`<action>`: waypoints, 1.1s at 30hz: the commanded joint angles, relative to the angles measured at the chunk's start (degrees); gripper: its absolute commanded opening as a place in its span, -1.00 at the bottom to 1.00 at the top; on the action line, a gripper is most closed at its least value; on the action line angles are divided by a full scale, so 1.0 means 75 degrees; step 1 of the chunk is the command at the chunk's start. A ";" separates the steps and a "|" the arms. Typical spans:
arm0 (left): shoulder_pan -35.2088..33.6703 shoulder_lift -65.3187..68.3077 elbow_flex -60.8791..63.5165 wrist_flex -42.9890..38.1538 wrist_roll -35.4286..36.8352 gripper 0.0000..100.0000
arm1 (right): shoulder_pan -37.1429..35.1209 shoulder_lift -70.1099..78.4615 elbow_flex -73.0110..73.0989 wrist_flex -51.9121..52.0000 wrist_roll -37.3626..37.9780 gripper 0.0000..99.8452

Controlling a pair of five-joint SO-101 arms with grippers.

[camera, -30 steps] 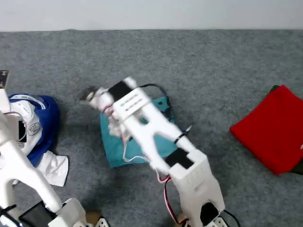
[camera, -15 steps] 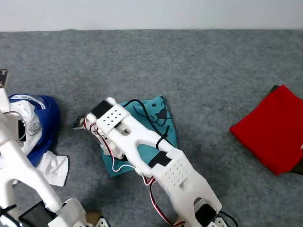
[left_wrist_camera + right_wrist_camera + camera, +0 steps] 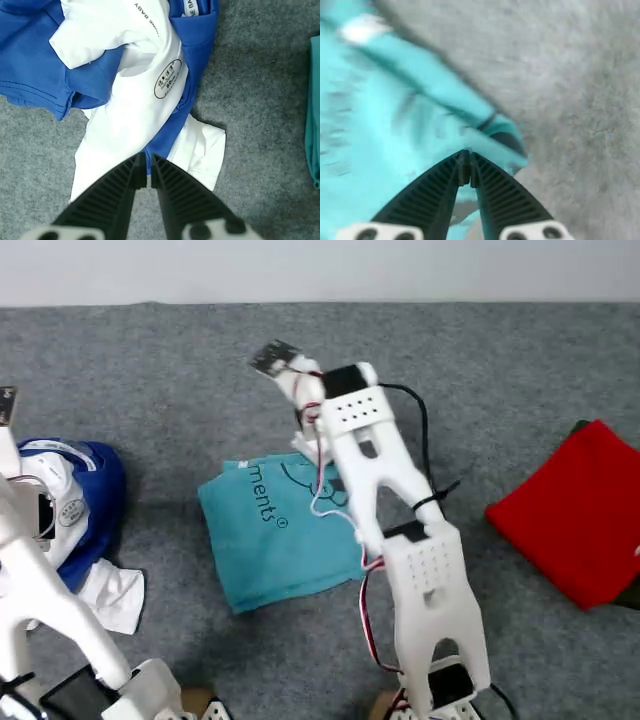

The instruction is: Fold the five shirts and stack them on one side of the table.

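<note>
A teal shirt (image 3: 270,540) with dark print lies flat at the table's middle; it also shows in the right wrist view (image 3: 380,125). My right gripper (image 3: 465,167) is shut, its tips just over the shirt's collar edge; whether cloth is pinched I cannot tell. From above, the right gripper (image 3: 305,430) sits at the teal shirt's far edge. A crumpled blue shirt (image 3: 30,75) and a white shirt (image 3: 135,110) lie in a heap at the far left (image 3: 100,490). My left gripper (image 3: 145,172) hangs shut above the white cloth. A folded red shirt (image 3: 585,510) rests at the right.
Dark cloth (image 3: 580,427) peeks out from under the red shirt. The grey carpeted table (image 3: 480,370) stretches bare behind the shirts, up to a pale wall. The left arm's white links (image 3: 40,590) stand at the front left corner.
The right arm swung from the teal shirt's left side to its far edge. The shirt now lies uncovered, print showing. The left arm has not moved.
</note>
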 commanded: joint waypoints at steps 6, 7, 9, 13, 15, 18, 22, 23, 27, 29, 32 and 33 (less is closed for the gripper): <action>0.0035 -0.0223 -0.0018 -0.0082 0.0023 -0.93 | 0.1284 0.1143 -0.0809 -0.0768 0.0387 -0.98; 0.0035 -0.0223 -0.0018 -0.0082 0.0023 -0.93 | 0.1307 0.1166 -0.0973 -0.0662 0.0410 -0.98; 0.0035 -0.0223 -0.0018 -0.0070 0.0023 -0.93 | 0.1248 0.1166 -0.1489 -0.0334 0.0410 -0.98; 0.0047 -0.0223 -0.0006 -0.0070 0.0023 -0.93 | 0.0686 0.1178 -0.3141 0.0709 0.0387 -0.98; 0.0047 -0.0223 -0.0006 -0.0082 0.0023 -0.93 | 0.0240 0.1213 -0.3915 0.1237 0.0387 -0.98; 0.0047 -0.0223 -0.0006 -0.0082 0.0023 -0.93 | -0.0486 0.1237 -0.4736 0.1905 0.0375 -0.98; 0.0047 -0.0223 -0.0006 -0.0082 0.0023 -0.93 | -0.1377 0.1248 -0.4911 0.2092 0.0363 -0.98; 0.0047 -0.0223 -0.0006 -0.0082 0.0023 -0.93 | -0.1577 0.1284 -0.4900 0.2045 0.0363 -0.98; 0.0047 -0.0258 0.0100 -0.0105 0.0023 -0.93 | -0.2069 0.1870 -0.4900 0.1459 0.0363 -0.98; 0.0047 -0.0270 0.0229 -0.0117 0.0023 -0.93 | -0.2151 0.2292 -0.4900 0.1037 0.0387 -0.98; 0.0035 -0.0281 0.0393 -0.0117 0.0023 -0.93 | -0.2139 0.2971 -0.4947 0.0358 0.0410 -0.98; 0.0035 -0.0281 0.0393 -0.0117 0.0023 -0.93 | -0.2116 0.3147 -0.4958 0.0100 0.0422 -0.98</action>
